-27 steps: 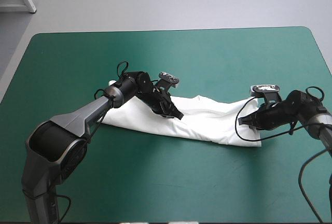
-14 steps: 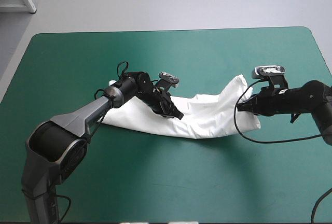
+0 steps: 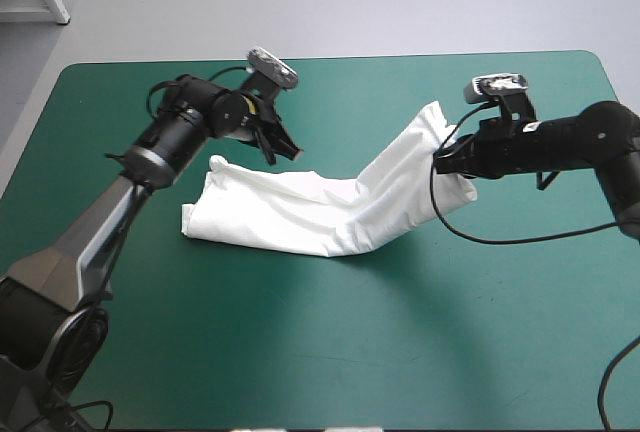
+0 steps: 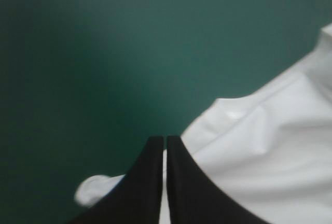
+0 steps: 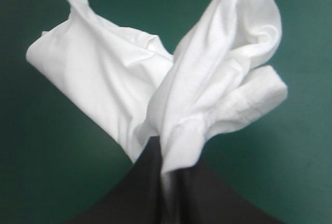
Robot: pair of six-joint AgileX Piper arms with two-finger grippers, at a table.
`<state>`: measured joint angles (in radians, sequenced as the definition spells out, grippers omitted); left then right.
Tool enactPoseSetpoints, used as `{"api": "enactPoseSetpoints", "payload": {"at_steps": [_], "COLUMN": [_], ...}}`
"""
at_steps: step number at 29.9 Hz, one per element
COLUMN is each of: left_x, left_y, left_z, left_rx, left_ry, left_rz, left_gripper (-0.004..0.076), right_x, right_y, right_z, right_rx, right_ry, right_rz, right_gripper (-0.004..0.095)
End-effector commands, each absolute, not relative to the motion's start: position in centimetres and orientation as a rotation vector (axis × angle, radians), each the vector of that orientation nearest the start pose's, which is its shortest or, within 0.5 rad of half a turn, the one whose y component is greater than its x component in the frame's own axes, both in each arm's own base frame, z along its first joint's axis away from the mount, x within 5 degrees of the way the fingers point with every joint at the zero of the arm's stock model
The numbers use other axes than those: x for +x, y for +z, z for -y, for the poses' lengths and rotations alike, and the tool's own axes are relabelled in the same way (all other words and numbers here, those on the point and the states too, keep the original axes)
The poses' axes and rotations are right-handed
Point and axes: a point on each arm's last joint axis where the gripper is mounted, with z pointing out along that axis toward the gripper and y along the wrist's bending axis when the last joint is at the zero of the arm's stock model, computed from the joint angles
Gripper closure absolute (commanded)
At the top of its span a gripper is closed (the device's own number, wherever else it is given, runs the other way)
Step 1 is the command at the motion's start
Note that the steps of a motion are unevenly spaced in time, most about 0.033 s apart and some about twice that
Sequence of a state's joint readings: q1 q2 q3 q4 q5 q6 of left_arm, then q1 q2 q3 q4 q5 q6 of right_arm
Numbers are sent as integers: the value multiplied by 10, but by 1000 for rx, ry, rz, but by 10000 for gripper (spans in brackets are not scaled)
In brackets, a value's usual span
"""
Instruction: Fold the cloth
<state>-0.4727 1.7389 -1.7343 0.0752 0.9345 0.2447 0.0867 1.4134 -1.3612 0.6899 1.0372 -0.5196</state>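
Teal-green cover [image 3: 400,332] is filling the scene in front of you, and the T-shirt [image 3: 290,217] is lying across its middle as a long, narrow white band running from left of centre toward the right. Your right gripper [image 3: 442,160] is pinching the band's right end, its black fingers all but pressed together with cloth bunched between them. It is holding that end up off the table, so the fabric is sloping down to the flat part. Your left gripper [image 3: 292,152] is hovering just beyond the band's far left corner, its fingers pressed together into a point and seemingly carrying nothing.

You are handling something light and limp. The raised end is drooping in loose lobes on either side of the fingers, so it is likely offering no stiffness. Its stacked layers are probably sliding over one another easily. When you are carrying the right end across, you are probably best pinching through every layer at an edge or corner, not mid-panel. If the left end needs pinning or lifting, its far left corner looks like the cleanest hold.
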Motion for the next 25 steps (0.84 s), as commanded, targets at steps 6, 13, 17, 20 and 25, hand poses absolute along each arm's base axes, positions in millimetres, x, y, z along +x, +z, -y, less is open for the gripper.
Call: {"api": "enactPoseSetpoints", "payload": {"at_steps": [6, 13, 17, 20, 25], "left_x": [293, 253, 244, 244, 244], "left_y": [487, 520, 523, 522, 521], "left_z": [83, 56, 53, 53, 53], "left_rx": [575, 466, 447, 448, 447], "left_ry": [242, 281, 270, 271, 268], "left_rz": [-2062, -1974, -1982, -1995, -2005], "left_gripper": [705, 705, 704, 705, 704], "right_x": [312, 339, 357, 364, 372], "right_y": [392, 382, 375, 369, 355], "right_z": [-164, -246, -283, -306, -336], "right_rx": [-688, -840, -895, -943, -977], "right_ry": [869, 957, 1005, 1048, 1097], "right_rz": [-2214, -2177, -2166, -2173, -2175], "right_gripper": [921, 921, 921, 921, 921]}}
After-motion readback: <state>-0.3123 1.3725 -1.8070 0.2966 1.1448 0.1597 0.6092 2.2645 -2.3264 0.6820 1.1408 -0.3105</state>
